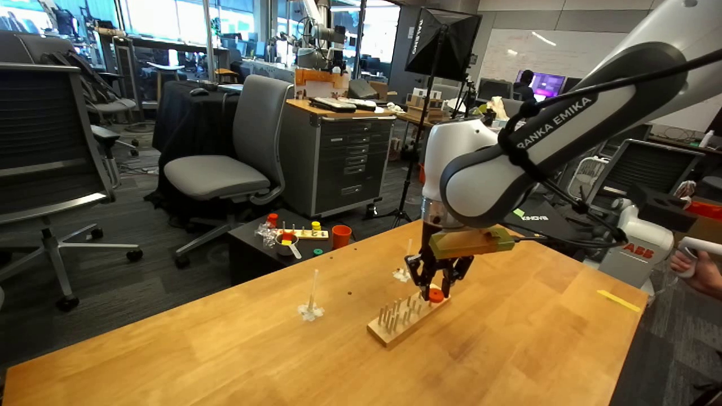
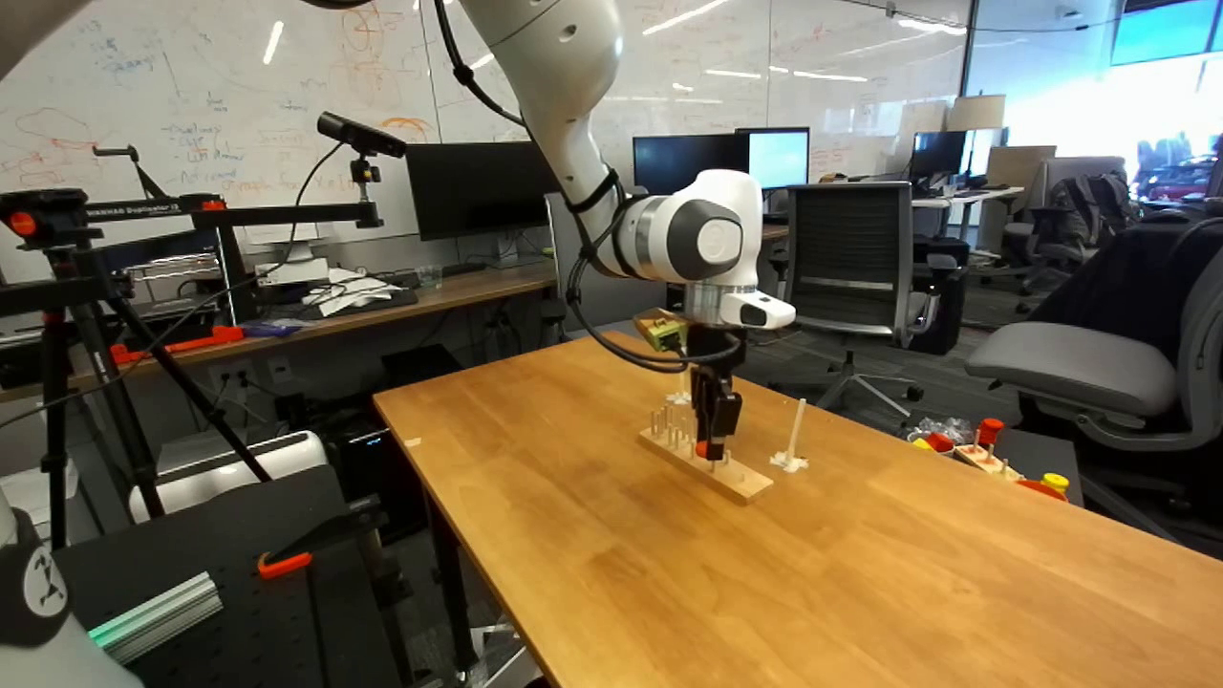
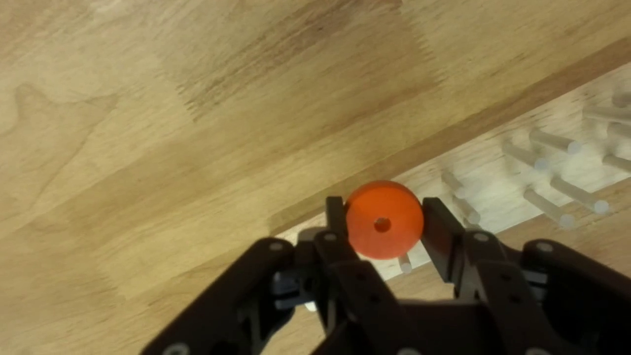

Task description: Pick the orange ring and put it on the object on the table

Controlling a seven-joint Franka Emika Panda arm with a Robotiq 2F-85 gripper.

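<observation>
In an exterior view we see a thin-stemmed stand (image 1: pixel 312 295) toward the left of the surface (image 1: pixel 186 344), a second stand (image 1: pixel 401 276) farther off to its right and a yellow strip (image 1: pixel 619 300) near the right end. Past the far edge we find an orange cup (image 1: pixel 341 237) on a low black surface (image 1: pixel 248 257); beyond, a gray chair (image 1: pixel 217 172) stands left of a drawer cabinet (image 1: pixel 352 160). In an exterior view a dark monitor (image 2: pixel 468 191) stands before a whiteboard (image 2: pixel 258 115).
</observation>
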